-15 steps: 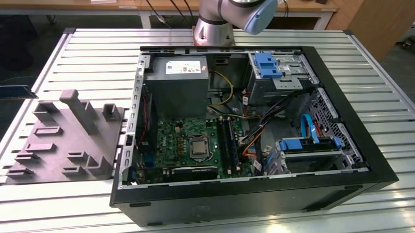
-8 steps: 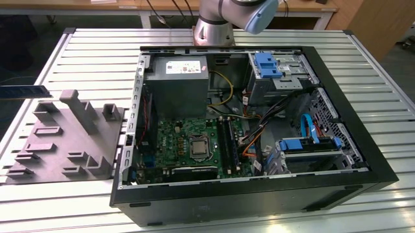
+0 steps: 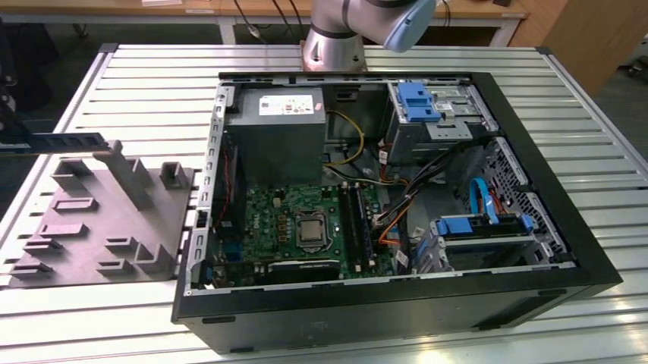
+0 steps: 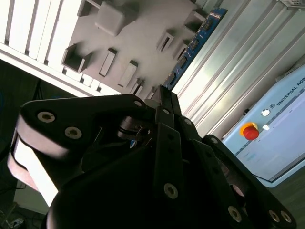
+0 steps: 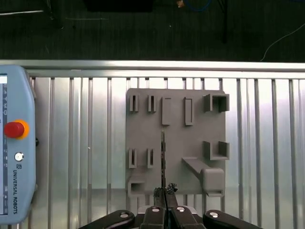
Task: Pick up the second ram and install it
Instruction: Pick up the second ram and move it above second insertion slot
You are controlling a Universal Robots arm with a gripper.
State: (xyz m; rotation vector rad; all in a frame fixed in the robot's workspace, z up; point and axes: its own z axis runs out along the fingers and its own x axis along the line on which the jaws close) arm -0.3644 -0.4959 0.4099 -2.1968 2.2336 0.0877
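1. Claw [image 5: 165,192]: you have it clenched on the second ram. In the first wrist view, its two black fingers [image 5: 155,210] meet nearer the board's middle. In the second wrist view the claw [image 4: 164,98] shows the same grip from the side.

2. Second ram [image 5: 163,157]: you see it edge-on as a thin line running straight out from the fingertips. The second wrist view shows its bluish-green face and dark chips [image 4: 195,43]. In the exterior view it is a dark bar [image 3: 66,142] held level in the air, clear of everything below.

3. Grey moulded fixture [image 5: 181,143]: it lies directly beneath the claw and the held board, with no contact between them. Its slots and raised posts show in both wrist views [image 4: 143,38] and in the exterior view [image 3: 102,220].

4. Slatted aluminium table [image 5: 267,143]: it sits under the fixture and so below the claw.

5. Teach pendant [image 5: 16,181]: you will find it flat on the table to one side of the claw, well apart from it. Its red stop button [image 5: 13,129] faces up.

6. Open computer case [image 3: 405,303]: it stands well apart from the claw, beyond the fixture toward the exterior view's right. Its green motherboard [image 3: 294,220] and grey power supply [image 3: 273,114] are exposed.
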